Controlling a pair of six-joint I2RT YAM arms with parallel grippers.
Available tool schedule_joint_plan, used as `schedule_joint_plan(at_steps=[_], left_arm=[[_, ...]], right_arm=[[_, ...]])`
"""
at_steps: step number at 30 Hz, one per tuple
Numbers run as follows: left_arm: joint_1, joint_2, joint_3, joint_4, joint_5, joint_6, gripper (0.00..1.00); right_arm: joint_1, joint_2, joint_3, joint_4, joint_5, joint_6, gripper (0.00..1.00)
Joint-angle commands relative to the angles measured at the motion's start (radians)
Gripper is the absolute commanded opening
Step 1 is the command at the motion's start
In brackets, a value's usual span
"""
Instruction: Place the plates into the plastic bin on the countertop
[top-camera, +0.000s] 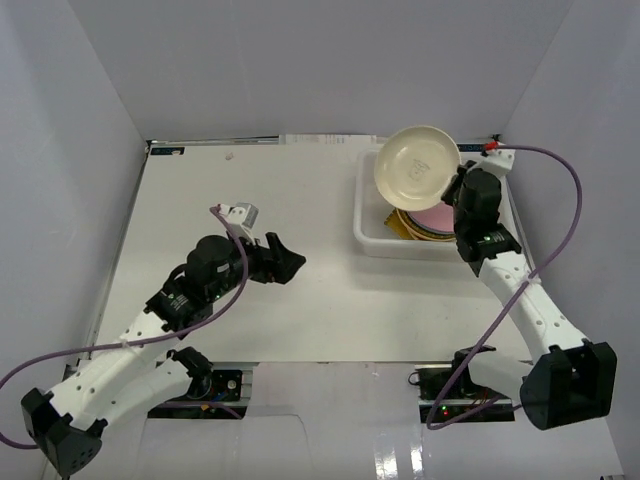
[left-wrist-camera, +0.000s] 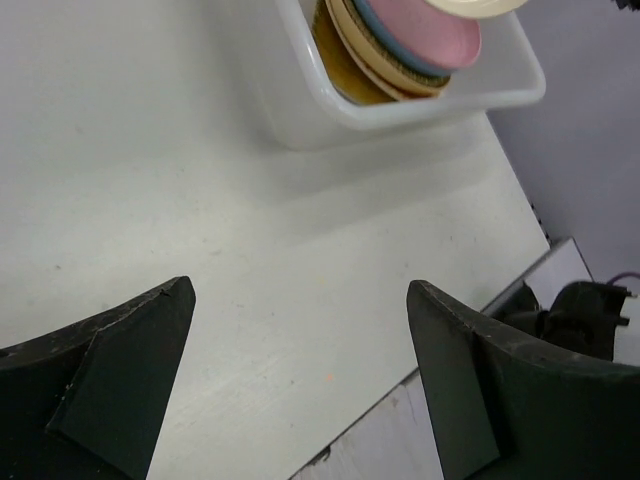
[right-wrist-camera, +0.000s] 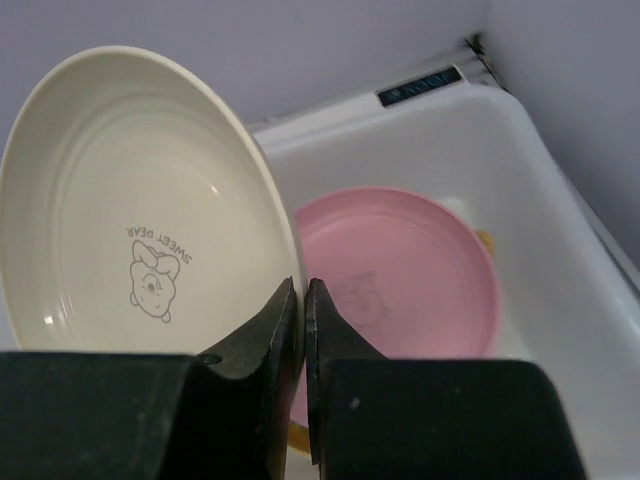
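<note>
My right gripper (right-wrist-camera: 302, 300) is shut on the rim of a cream plate (right-wrist-camera: 130, 210), held tilted above the white plastic bin (top-camera: 372, 238) at the back right of the countertop (top-camera: 250, 310). In the top view the cream plate (top-camera: 417, 167) hangs over the bin's far left part, with the right gripper (top-camera: 458, 185) at its right edge. A pink plate (right-wrist-camera: 400, 280) tops a stack of plates (left-wrist-camera: 390, 50) lying inside the plastic bin (left-wrist-camera: 400, 110). My left gripper (left-wrist-camera: 300, 380) stands open and empty over the bare countertop (left-wrist-camera: 150, 180), left of the bin; in the top view the left gripper (top-camera: 288, 260) points right.
Pale grey walls enclose the countertop on the left, back and right. The bin's right rim (right-wrist-camera: 560, 190) sits close to the right wall. The countertop's near edge (left-wrist-camera: 400, 385) shows below my left gripper, with a black cable fitting (left-wrist-camera: 585, 310) beyond it.
</note>
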Motion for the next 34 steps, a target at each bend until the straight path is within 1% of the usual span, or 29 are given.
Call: schedule_joint_plan(at_steps=[1, 2, 4, 5, 6, 7, 8, 9, 10, 12, 13, 14, 16, 17, 18, 20, 22, 23, 26, 27, 28, 30, 31, 34], left_arm=[[-0.005, 0.058, -0.014, 0.095, 0.174, -0.033, 0.98], [-0.005, 0.068, -0.011, 0.112, 0.194, -0.033, 0.98], [-0.005, 0.091, -0.008, 0.12, 0.195, -0.03, 0.98], [-0.005, 0.098, -0.001, 0.121, 0.197, -0.027, 0.98], [-0.005, 0.102, 0.002, 0.121, 0.195, -0.025, 0.98], [-0.005, 0.105, 0.006, 0.121, 0.195, -0.024, 0.98], [-0.005, 0.11, 0.007, 0.121, 0.192, -0.022, 0.98], [-0.005, 0.11, 0.007, 0.121, 0.188, -0.024, 0.98], [-0.005, 0.108, 0.007, 0.121, 0.183, -0.024, 0.98], [-0.005, 0.108, 0.012, 0.118, 0.174, -0.022, 0.98], [-0.005, 0.108, 0.018, 0.118, 0.165, -0.022, 0.98], [-0.005, 0.11, 0.024, 0.115, 0.163, -0.015, 0.98], [-0.005, 0.108, 0.05, 0.112, 0.15, -0.002, 0.98], [-0.005, 0.104, 0.062, 0.106, 0.14, 0.007, 0.98], [-0.005, 0.101, 0.074, 0.103, 0.13, 0.013, 0.98], [-0.005, 0.095, 0.117, 0.092, 0.093, 0.031, 0.98], [-0.005, 0.081, 0.156, 0.077, 0.055, 0.065, 0.98], [-0.005, 0.073, 0.2, 0.062, 0.01, 0.076, 0.98], [-0.005, 0.047, 0.289, 0.034, -0.106, 0.128, 0.98], [-0.005, 0.038, 0.311, 0.029, -0.125, 0.137, 0.98], [-0.005, 0.017, 0.329, 0.028, -0.142, 0.16, 0.98], [-0.005, -0.01, 0.369, 0.029, -0.159, 0.176, 0.98], [-0.005, -0.032, 0.377, 0.034, -0.157, 0.188, 0.98], [-0.005, -0.06, 0.387, 0.034, -0.185, 0.186, 0.98]], right_arm=[[-0.15, 0.008, -0.087, -0.045, -0.107, 0.029, 0.08], [-0.216, 0.018, -0.099, -0.042, -0.125, 0.04, 0.08], [-0.271, 0.05, -0.103, -0.043, -0.211, 0.063, 0.08], [-0.32, 0.083, -0.095, -0.042, -0.248, 0.071, 0.08], [-0.331, 0.099, -0.089, -0.04, -0.251, 0.081, 0.09], [-0.341, 0.113, -0.081, -0.042, -0.259, 0.086, 0.18], [-0.362, 0.128, -0.074, -0.045, -0.266, 0.094, 0.5], [-0.37, 0.127, -0.063, -0.045, -0.274, 0.105, 0.67], [-0.376, 0.121, -0.055, -0.042, -0.283, 0.127, 0.81], [-0.379, 0.084, -0.035, -0.025, -0.33, 0.134, 0.99], [-0.379, 0.067, -0.005, -0.025, -0.355, 0.135, 0.93], [-0.378, 0.056, 0.015, -0.035, -0.402, 0.137, 0.9], [-0.375, 0.01, 0.041, -0.057, -0.458, 0.135, 0.9], [-0.368, -0.008, 0.042, -0.061, -0.531, 0.135, 0.9], [-0.364, -0.034, 0.038, -0.069, -0.565, 0.138, 0.9], [-0.332, -0.125, -0.003, -0.06, -0.669, 0.137, 0.9], [-0.303, -0.218, -0.027, -0.057, -0.723, 0.128, 0.9], [-0.287, -0.243, -0.038, -0.063, -0.778, 0.115, 0.9], [-0.253, -0.356, -0.026, -0.139, -0.812, 0.126, 0.9], [-0.253, -0.39, -0.024, -0.153, -0.819, 0.138, 0.9], [-0.252, -0.462, -0.023, -0.147, -0.826, 0.147, 0.9], [-0.252, -0.531, -0.006, -0.135, -0.831, 0.169, 0.9], [-0.252, -0.597, -0.001, -0.123, -0.828, 0.175, 0.9], [-0.253, -0.689, 0.025, -0.106, -0.802, 0.181, 0.9]])
